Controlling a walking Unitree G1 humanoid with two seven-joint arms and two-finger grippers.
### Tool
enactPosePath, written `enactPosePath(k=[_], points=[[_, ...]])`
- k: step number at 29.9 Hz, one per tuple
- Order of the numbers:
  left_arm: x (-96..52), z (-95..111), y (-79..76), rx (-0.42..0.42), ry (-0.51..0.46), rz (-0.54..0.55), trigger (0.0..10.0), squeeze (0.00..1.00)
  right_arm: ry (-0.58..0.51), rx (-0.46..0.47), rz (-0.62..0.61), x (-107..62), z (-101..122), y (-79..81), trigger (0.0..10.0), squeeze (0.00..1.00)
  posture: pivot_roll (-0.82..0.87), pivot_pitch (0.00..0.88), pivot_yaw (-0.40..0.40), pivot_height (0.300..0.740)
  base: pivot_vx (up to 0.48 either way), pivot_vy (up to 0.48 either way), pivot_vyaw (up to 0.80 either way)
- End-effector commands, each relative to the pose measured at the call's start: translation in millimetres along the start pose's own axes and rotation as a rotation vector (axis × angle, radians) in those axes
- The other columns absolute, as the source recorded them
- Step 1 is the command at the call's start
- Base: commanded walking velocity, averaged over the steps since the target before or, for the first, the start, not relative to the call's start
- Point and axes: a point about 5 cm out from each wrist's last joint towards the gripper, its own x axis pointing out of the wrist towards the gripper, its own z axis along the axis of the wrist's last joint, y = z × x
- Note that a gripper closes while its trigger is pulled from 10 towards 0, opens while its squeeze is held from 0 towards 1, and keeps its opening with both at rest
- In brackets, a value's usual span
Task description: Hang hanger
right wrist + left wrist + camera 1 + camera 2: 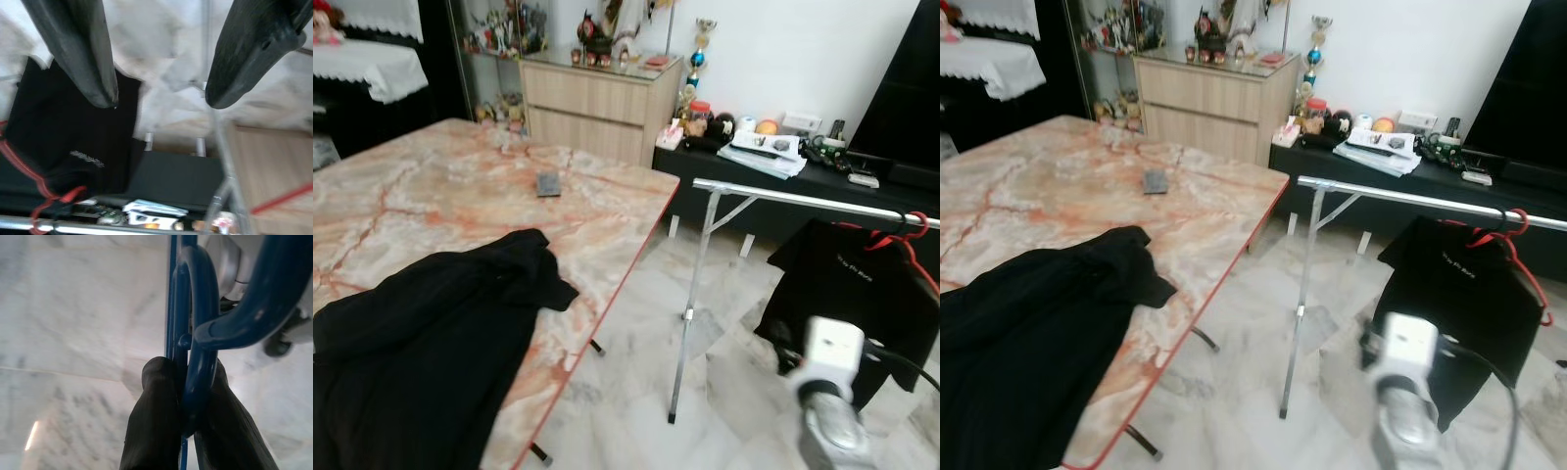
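Observation:
In the left wrist view my left gripper (183,369) is shut on a blue plastic hanger (201,323), held over pale marble floor. My right gripper (161,100) is open and holds nothing; beyond its fingers hangs a black T-shirt (73,132) on a red hanger (29,169). From the head, that black T-shirt (847,284) hangs on its red hanger (901,235) partway along a silver clothes rail (803,199). My right arm (830,377) reaches up at the lower right, just in front of the shirt. A loose black garment (421,333) lies on the table.
The orange-veined marble table (460,186) takes up the left, with a small dark object (548,183) on it. The rail's folding legs (690,304) stand on the marble floor between table and shirt. A wooden cabinet (597,103) and a cluttered low black bench (754,186) line the back wall.

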Motion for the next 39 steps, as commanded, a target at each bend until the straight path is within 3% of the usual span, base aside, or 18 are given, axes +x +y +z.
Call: enactPosePath(k=[1,4,8,9,13,16,29,31,34,39], points=[[0.0,0,-1.1,0.009,0.003,-0.012,10.0,0.00,0.024,-0.050,0.024,2.3,-14,4.5,10.0,0.00,0.10,0.000,-0.062,0.740,0.000,-0.311,0.00],[0.2,0,-0.7,0.009,0.002,-0.011,10.0,0.00,0.063,-0.094,0.037,1.5,-30,2.9,10.0,0.00,0.10,0.000,-0.057,0.740,0.000,-0.311,0.00],[0.6,1,0.1,0.011,0.000,-0.008,10.0,0.00,0.176,0.144,-0.014,0.9,-57,-3.4,10.0,0.00,0.10,0.000,-0.051,0.740,0.000,-0.308,0.00],[0.6,1,0.1,0.011,0.000,-0.008,10.0,0.00,0.176,0.144,-0.014,0.9,-57,-3.4,10.0,0.00,0.10,0.000,-0.051,0.740,0.000,-0.311,0.00],[1.4,4,-0.1,0.011,-0.004,-0.007,10.0,0.00,0.356,0.242,-0.026,-11.5,-98,-4.4,10.0,0.00,0.10,0.000,-0.048,0.740,0.000,-0.309,0.00],[1.9,5,-0.8,0.011,-0.007,-0.008,10.0,0.00,0.430,0.246,-0.015,-19.6,-114,-2.8,10.0,0.00,0.11,0.000,-0.049,0.740,0.000,-0.310,0.00],[2.2,6,-1.3,0.010,-0.017,-0.006,10.0,0.00,0.510,0.309,-0.038,-29.6,-131,-0.6,10.0,0.00,0.11,0.000,-0.038,0.740,0.000,-0.311,0.00],[2.3,7,-0.7,0.009,-0.019,-0.003,10.0,0.00,0.499,0.347,-0.028,-28.1,-129,4.1,10.0,0.00,0.11,0.000,-0.034,0.740,0.000,-0.309,-0.78],[2.5,7,0.4,0.015,-0.019,0.000,10.0,0.00,0.496,0.333,-0.016,-24.3,-125,8.6,10.0,0.00,0.10,0.000,-0.026,0.740,0.000,-0.309,-0.78],[2.5,8,1.4,0.022,-0.019,0.001,10.0,0.00,0.497,0.327,-0.036,-21.0,-123,-1.5,10.0,0.00,0.11,0.000,-0.023,0.740,0.000,-0.310,-0.46]])
